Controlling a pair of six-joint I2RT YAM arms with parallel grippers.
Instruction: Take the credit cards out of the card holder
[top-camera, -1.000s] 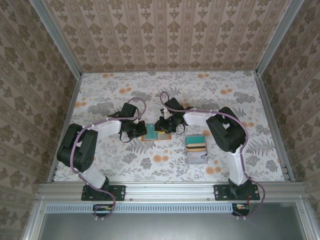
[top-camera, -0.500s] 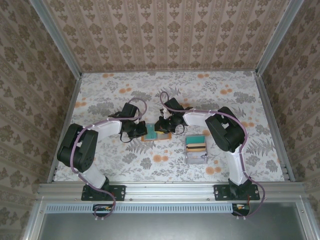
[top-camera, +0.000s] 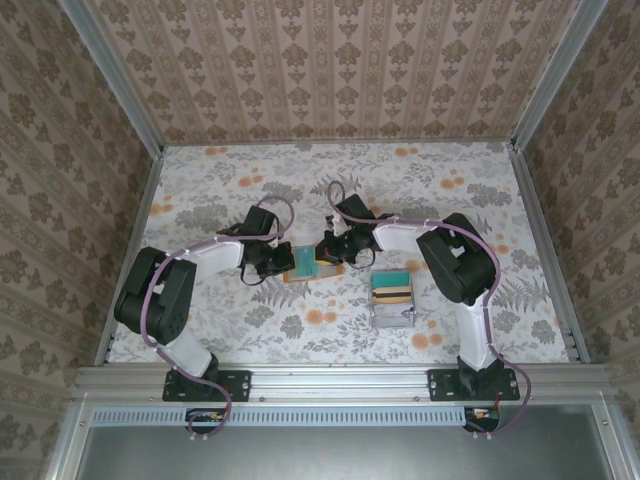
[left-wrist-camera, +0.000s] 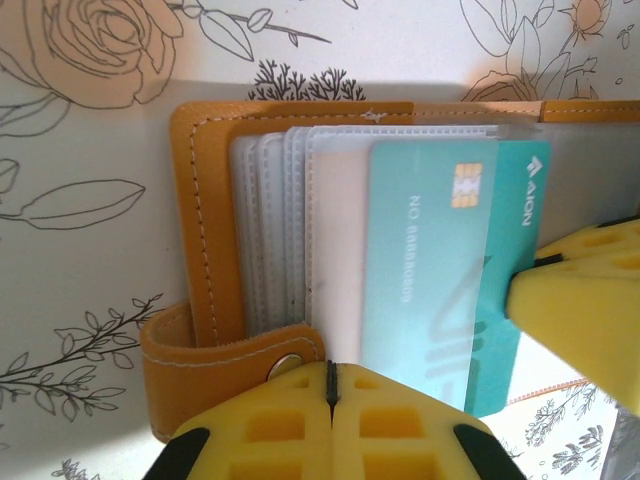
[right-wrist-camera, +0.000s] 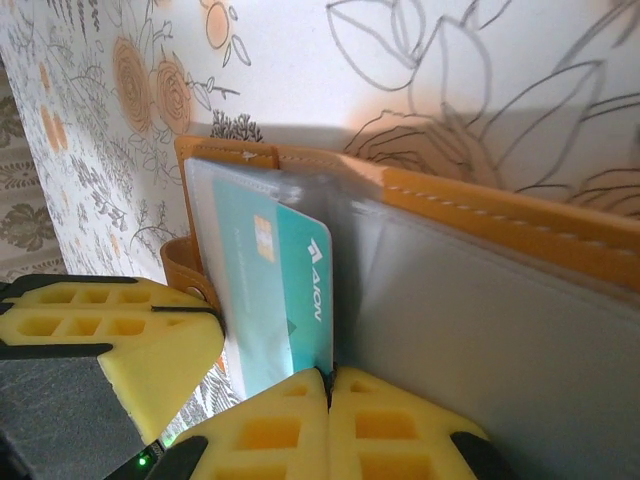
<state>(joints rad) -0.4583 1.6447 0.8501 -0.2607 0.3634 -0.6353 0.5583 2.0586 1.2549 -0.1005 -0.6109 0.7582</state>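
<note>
While both arms fold inward over the middle of the table (top-camera: 450, 190), I see my left gripper (left-wrist-camera: 330, 378) clenched, fingertips meeting at the near edge of the card holder (left-wrist-camera: 205, 190), by its snap strap. Whether it pinches anything I cannot tell. My right gripper (right-wrist-camera: 330, 385) is clamped on the edge of the teal credit card (left-wrist-camera: 425, 260), which juts partway from its clear sleeve. The orange holder lies open and flat between the grippers. A grey tray (top-camera: 392, 318) sits near on the right, with open floral surface beyond.
</note>
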